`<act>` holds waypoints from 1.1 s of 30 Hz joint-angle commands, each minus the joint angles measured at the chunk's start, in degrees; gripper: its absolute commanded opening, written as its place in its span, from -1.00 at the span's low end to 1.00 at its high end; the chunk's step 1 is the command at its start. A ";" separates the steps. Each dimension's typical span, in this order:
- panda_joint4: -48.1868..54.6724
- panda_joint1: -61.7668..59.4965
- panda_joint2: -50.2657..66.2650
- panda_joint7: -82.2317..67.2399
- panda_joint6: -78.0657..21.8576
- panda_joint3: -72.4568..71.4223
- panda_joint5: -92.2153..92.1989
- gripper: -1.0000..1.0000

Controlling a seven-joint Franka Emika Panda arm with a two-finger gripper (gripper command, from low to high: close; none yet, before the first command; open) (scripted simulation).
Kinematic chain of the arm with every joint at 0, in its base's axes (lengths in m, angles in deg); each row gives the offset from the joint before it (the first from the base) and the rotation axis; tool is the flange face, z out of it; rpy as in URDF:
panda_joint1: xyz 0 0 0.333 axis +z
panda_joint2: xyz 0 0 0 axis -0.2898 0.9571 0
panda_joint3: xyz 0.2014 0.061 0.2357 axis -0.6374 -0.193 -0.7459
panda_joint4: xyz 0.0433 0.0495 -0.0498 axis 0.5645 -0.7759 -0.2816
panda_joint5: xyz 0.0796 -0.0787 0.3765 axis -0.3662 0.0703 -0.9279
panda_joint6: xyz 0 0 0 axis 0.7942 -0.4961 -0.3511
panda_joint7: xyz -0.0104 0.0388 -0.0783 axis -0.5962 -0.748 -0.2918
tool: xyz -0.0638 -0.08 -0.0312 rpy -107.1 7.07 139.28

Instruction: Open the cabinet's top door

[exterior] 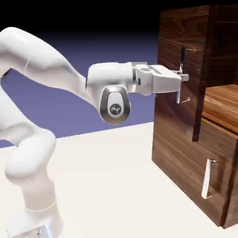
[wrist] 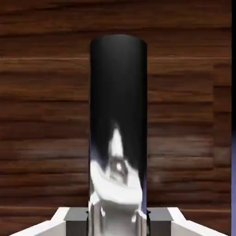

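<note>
The gripper point(exterior: 184, 77) is closed on the upright handle point(wrist: 118, 115) of the top door point(exterior: 180, 35), which stands partly open

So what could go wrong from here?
The fingers are shut on only a short stretch of the upright bar handle, so they might slide along its smooth, shiny surface if the pull is uneven.

The top door already stands partly open, so if the arm pulls straight back instead of following the swing, the handle could twist in the grip.
</note>
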 commanded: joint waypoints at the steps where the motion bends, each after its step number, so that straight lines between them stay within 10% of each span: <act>1: 0.14 -2.08 -0.11 2.18 0.25 -1.20 1.77 -1.00; 16: -5.32 -27.27 -17.55 31.08 -0.23 -15.87 19.10 -1.00; 33: -16.56 -5.90 -50.25 37.87 -37.78 -11.41 21.75 -1.00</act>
